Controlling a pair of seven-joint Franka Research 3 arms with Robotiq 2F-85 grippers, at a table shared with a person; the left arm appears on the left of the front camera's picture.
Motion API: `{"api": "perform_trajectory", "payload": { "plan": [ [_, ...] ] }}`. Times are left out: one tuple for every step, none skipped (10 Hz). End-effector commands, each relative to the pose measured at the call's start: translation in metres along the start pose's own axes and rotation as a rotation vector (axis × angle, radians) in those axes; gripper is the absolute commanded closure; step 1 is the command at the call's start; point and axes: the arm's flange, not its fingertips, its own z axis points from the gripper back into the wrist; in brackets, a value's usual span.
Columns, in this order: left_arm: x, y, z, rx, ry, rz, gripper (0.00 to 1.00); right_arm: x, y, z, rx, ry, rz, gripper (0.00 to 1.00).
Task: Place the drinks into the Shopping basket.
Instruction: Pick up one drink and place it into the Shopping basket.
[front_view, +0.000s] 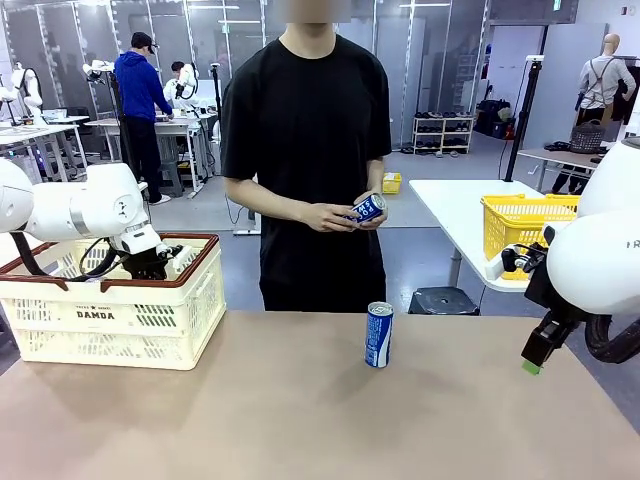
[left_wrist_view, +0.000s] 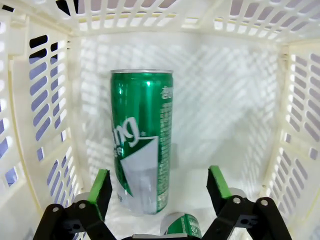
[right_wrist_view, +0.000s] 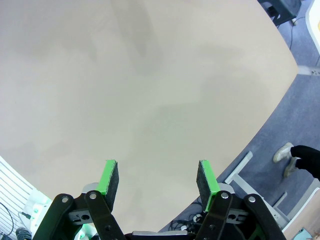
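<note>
Green pads (left_wrist_view: 100, 187) of my left gripper (left_wrist_view: 159, 186) stand wide inside the Shopping basket (front_view: 150, 320). They straddle the green can (left_wrist_view: 142, 140) without clamping it: one pad clearly apart, the other just beside its wall. The can's long axis runs away from the fingers; lying or leaning, cannot tell. Basket sits at the left edge of the tabletop (front_view: 300, 420), toward the far side.

Drink left on the table: blue can (front_view: 379, 335), upright, axis vertical, near the middle toward the far edge. My right gripper (front_view: 531, 367) hangs at the right edge, jaws partly apart, empty, over bare tabletop.

Judgement: right arm is nearer. The can lies to its left, so approach sideways, one finger either side of the vertical axis.

Person's hand (front_view: 335, 215) holds a second blue can (front_view: 368, 208) beyond the far edge.
</note>
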Motion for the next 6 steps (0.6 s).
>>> {"api": "perform_trajectory", "payload": {
  "plan": [
    [0.000,0.001,0.012,0.020,-0.011,0.018,0.00,-0.001,0.000,0.000,0.002,-0.002,-0.003,0.21],
    [0.000,0.000,0.000,0.000,0.000,0.000,0.00,-0.001,0.000,0.000,0.002,-0.002,-0.003,0.21],
    [0.000,0.000,0.000,0.000,0.000,0.000,0.00,-0.001,0.000,0.000,0.002,-0.002,-0.003,0.21],
    [0.000,0.000,0.000,0.000,0.000,0.000,0.00,-0.001,0.000,0.000,0.002,-0.002,-0.003,0.21],
    [0.000,0.000,0.000,0.000,0.000,0.000,0.00,-0.001,0.000,0.000,0.002,-0.002,-0.003,0.21],
    [0.000,0.000,0.000,0.000,0.000,0.000,0.00,-0.001,0.000,0.000,0.002,-0.002,-0.003,0.21]
  ]
}}
